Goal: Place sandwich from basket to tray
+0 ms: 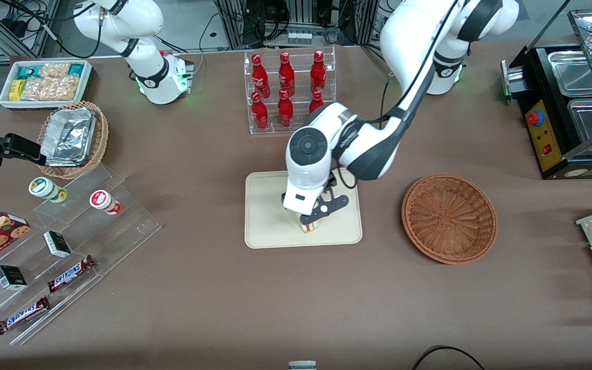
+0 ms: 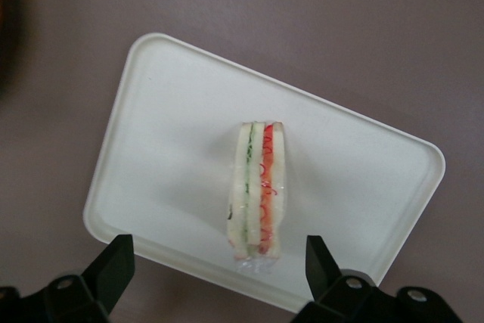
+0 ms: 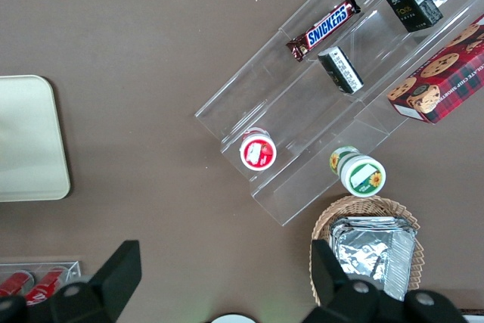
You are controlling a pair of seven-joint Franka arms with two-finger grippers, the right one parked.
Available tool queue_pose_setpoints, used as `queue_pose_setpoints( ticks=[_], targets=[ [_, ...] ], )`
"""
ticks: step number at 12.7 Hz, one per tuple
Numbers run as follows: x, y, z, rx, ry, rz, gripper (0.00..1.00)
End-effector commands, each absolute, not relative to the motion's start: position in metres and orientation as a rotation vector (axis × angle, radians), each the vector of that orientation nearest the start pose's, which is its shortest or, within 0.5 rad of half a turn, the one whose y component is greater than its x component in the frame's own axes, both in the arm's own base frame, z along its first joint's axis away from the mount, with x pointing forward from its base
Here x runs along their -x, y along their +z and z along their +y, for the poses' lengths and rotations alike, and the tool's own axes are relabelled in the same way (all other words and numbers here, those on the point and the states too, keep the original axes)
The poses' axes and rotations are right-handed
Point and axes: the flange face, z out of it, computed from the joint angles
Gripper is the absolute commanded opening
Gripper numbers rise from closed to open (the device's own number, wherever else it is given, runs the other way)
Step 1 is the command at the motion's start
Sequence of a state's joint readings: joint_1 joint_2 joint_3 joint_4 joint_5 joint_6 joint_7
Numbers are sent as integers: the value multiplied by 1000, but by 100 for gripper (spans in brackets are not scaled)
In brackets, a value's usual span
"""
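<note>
The sandwich (image 1: 308, 226) stands on its edge on the cream tray (image 1: 270, 205), near the tray's middle. In the left wrist view the sandwich (image 2: 259, 187) shows its green and red filling layers, resting on the tray (image 2: 166, 134). My left gripper (image 1: 312, 220) hangs well above the sandwich, open and empty; in the wrist view the gripper (image 2: 218, 270) has its fingertips (image 2: 115, 262) spread wide and clear of the wrap. The reddish-brown basket (image 1: 449, 218) sits beside the tray toward the working arm's end, with nothing in it.
A clear rack of red bottles (image 1: 288, 90) stands farther from the camera than the tray. A stepped clear shelf with snacks (image 1: 70, 241), a tan wicker basket with foil containers (image 1: 72, 139) and a white snack box (image 1: 44, 82) lie toward the parked arm's end. A black appliance (image 1: 568, 103) is at the working arm's end.
</note>
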State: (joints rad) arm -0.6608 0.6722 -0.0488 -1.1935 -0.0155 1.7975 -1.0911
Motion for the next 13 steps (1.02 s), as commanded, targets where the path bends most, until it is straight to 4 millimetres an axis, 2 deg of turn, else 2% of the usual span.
queue_pose_setpoints(
  ticks=[1, 3, 4, 6, 9, 13],
  targets=[
    [-577, 433, -424, 3061, 149, -534, 100],
    [-581, 459, -391, 3040, 163, -543, 100],
    [-587, 470, -362, 3024, 187, -544, 100],
    [-584, 484, -317, 3047, 226, -341, 100],
    [-590, 495, -251, 3055, 241, -211, 100],
    [-576, 524, -173, 3089, 232, -28, 100]
  ],
)
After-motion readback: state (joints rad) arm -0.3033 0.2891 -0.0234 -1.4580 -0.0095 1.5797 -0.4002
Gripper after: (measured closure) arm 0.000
